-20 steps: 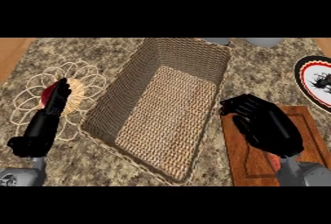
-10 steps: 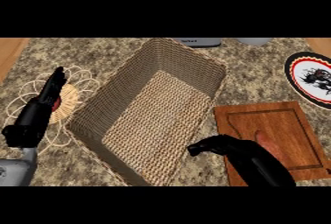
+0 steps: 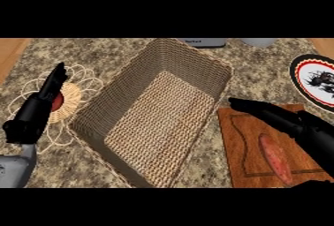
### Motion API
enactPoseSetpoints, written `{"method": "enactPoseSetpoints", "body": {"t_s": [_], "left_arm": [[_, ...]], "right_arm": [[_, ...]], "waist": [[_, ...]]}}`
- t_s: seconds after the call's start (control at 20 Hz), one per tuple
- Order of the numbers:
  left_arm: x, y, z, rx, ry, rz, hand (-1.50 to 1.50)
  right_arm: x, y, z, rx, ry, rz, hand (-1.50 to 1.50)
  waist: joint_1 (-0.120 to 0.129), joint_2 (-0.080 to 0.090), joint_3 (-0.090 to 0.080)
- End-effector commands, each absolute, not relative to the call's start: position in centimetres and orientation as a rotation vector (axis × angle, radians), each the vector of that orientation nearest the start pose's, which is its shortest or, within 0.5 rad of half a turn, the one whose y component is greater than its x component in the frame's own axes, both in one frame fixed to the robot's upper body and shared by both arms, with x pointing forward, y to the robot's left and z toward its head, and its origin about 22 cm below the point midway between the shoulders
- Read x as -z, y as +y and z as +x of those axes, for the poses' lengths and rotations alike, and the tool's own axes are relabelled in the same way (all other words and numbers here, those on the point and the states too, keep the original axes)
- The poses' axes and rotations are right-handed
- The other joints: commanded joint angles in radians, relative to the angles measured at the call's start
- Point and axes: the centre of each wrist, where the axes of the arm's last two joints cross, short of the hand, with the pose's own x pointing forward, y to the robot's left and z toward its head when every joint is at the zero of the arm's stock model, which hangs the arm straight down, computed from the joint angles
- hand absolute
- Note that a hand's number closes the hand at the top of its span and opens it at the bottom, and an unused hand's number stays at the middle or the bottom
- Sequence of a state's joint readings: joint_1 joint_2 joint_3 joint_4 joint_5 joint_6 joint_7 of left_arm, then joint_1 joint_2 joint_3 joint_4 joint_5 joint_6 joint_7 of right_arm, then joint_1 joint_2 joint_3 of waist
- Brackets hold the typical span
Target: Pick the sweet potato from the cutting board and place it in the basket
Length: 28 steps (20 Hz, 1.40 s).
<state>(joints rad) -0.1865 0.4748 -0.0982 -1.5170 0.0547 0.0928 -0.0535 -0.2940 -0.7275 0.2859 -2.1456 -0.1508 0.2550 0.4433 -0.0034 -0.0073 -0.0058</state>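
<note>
Lying on the cutting board, right of the basket, the sweet potato is shown ungrasped. The right robot hand is held over the board, fingers straight; the left robot hand is likewise released.

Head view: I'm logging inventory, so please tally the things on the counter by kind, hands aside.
Basket: 1
Cutting board: 1
Sweet potato: 1
Plate: 1
Mat: 1
Red thing on the mat, partly hidden: 1
Grey things at the top edge: 2
Total: 8
</note>
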Motion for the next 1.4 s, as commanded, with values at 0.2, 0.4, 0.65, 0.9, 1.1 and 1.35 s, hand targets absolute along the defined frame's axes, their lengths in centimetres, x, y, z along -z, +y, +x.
{"method": "enactPoseSetpoints", "body": {"t_s": [0.2,0.4,0.65,0.9,1.1,1.35], "left_arm": [[-7.3,29.1,29.4,0.393,-1.741,0.29,0.0],[-6.8,29.4,29.5,0.395,-1.737,0.277,0.0],[-9.1,28.7,29.6,0.394,-1.721,0.286,0.0],[-7.9,29.3,27.1,0.379,-1.728,0.289,0.0],[-6.3,27.8,28.0,0.36,-1.721,0.282,0.0],[-8.0,29.6,29.1,0.383,-1.714,0.286,0.0]], "right_arm": [[-26.6,-23.7,23.1,-1.717,-1.213,-0.3,-1.5],[-29.3,-25.0,25.0,-1.79,-1.115,-0.214,-1.5],[-28.6,-26.5,27.8,-1.82,-0.982,-0.241,-1.5],[-25.3,-26.6,27.5,-1.838,-0.95,-0.226,-1.5],[-24.2,-26.1,28.4,-1.861,-0.946,-0.224,-1.5],[-20.1,-23.7,29.1,-1.934,-0.848,-0.279,-1.5]], "waist": [[0.032,0.013,-0.001],[0.025,0.012,0.002],[0.023,0.011,0.006],[0.014,0.006,0.007],[0.01,0.008,0.006],[0.019,0.012,0.007]]}}
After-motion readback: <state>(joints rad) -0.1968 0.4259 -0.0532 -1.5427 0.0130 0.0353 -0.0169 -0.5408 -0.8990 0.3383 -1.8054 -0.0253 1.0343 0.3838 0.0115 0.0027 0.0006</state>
